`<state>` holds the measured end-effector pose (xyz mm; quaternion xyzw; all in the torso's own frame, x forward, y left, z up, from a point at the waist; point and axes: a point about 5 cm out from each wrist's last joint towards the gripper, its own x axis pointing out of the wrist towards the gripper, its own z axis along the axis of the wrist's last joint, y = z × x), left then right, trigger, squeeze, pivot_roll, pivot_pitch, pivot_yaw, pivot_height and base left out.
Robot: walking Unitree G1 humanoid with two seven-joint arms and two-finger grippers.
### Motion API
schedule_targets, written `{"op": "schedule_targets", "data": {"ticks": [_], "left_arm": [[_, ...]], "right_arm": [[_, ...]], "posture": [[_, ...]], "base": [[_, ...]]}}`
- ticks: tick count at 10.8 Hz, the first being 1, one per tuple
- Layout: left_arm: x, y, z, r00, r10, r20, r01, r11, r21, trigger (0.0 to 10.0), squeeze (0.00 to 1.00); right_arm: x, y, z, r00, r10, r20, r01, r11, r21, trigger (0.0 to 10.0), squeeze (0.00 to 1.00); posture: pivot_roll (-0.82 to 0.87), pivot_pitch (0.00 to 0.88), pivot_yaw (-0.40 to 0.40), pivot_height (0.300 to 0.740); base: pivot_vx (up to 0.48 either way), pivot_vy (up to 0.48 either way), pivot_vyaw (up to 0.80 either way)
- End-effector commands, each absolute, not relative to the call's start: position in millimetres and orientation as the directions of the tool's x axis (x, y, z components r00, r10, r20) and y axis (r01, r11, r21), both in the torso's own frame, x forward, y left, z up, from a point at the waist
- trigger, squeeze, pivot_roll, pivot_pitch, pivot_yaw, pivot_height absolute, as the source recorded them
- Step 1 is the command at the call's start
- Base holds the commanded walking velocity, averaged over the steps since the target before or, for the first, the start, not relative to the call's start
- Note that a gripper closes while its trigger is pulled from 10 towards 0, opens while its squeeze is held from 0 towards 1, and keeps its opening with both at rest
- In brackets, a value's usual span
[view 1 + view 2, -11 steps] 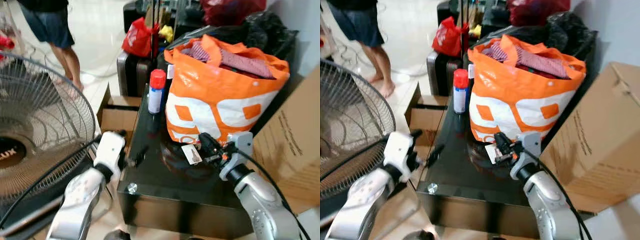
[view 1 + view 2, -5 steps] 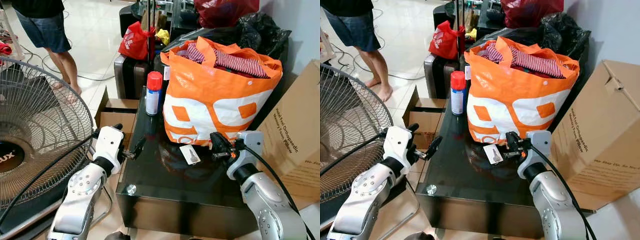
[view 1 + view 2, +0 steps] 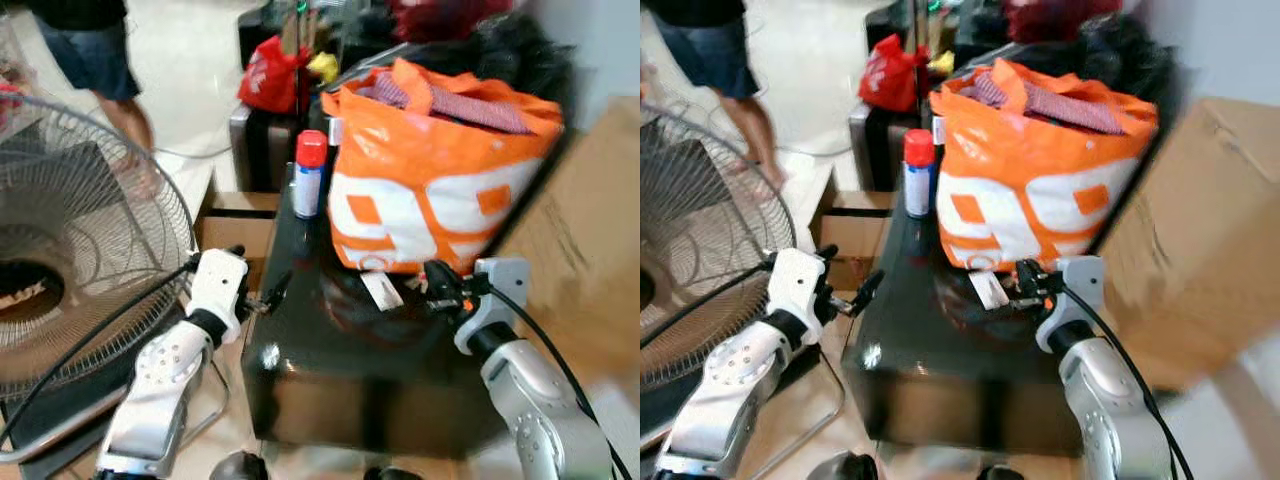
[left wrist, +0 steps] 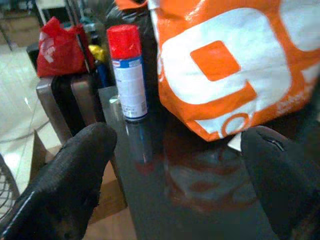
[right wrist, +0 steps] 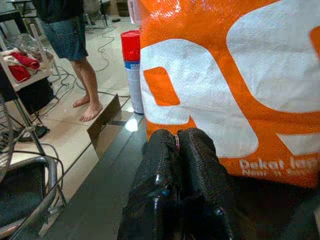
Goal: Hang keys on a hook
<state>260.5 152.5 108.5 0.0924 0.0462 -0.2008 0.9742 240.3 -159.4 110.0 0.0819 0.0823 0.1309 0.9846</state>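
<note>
Two hands up right now, and only one is doing anything. My right hand point(image 3: 437, 290) has its fingers pressed together; the right wrist view shows them pinched tight with a thin sliver of something between the tips. Just past those tips in the head views lies a white card, flat on the black glass tabletop point(image 3: 340, 360) in front of the orange shopping bag point(image 3: 440, 190). So I'd say I've got the keys by the ring or cord, with the wrist held level and out over the glass. I honestly can't make out the keys themselves, too small and the frame is blurry.

Left hand point(image 3: 262, 297) is wide open and empty, parked at the near left edge of the tabletop, out of the way. Its wrist view looks between both fingers at the red-capped spray can point(image 4: 127, 70) standing beside the bag.

No hook anywhere I can spot, so my guess is I have to walk somewhere with these. The standing fan point(image 3: 80, 240) on my left and a person point(image 3: 100, 60) further back mean turning carefully.
</note>
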Motion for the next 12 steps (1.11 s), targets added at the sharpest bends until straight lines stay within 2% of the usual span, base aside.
{"op": "schedule_targets", "data": {"ticks": [1,3,7,10,12], "left_arm": [[259,152,106,0.917,-0.377,-0.131,0.395,0.903,0.168,10.0,0.0],[261,152,107,0.912,-0.388,-0.131,0.407,0.896,0.179,10.0,0.0],[271,151,108,0.876,-0.461,-0.143,0.481,0.859,0.178,10.0,0.0],[272,148,108,0.871,-0.471,-0.138,0.489,0.856,0.17,10.0,0.0],[271,145,105,0.871,-0.473,-0.133,0.49,0.857,0.157,10.0,0.0]], "right_arm": [[243,-163,110,0.955,0.256,-0.152,-0.231,0.959,0.164,10.0,0.0],[242,-164,109,0.958,0.24,-0.158,-0.216,0.963,0.159,10.0,0.0],[233,-165,106,0.975,0.165,-0.152,-0.141,0.977,0.159,10.0,0.0],[228,-166,108,0.979,0.144,-0.146,-0.123,0.982,0.144,10.0,0.0],[226,-167,109,0.979,0.139,-0.148,-0.119,0.983,0.14,10.0,0.0]], "posture": [[-0.08,0.0,-0.027,0.74],[-0.08,0.0,-0.005,0.74],[-0.1,0.0,0.099,0.74],[-0.12,0.0,0.094,0.74],[-0.13,0.0,0.084,0.74]], "base": [[-0.349,0.0,0.0],[-0.341,0.0,0.0],[-0.323,0.0,0.0],[-0.297,0.0,0.0],[0.0,0.0,0.0]]}}
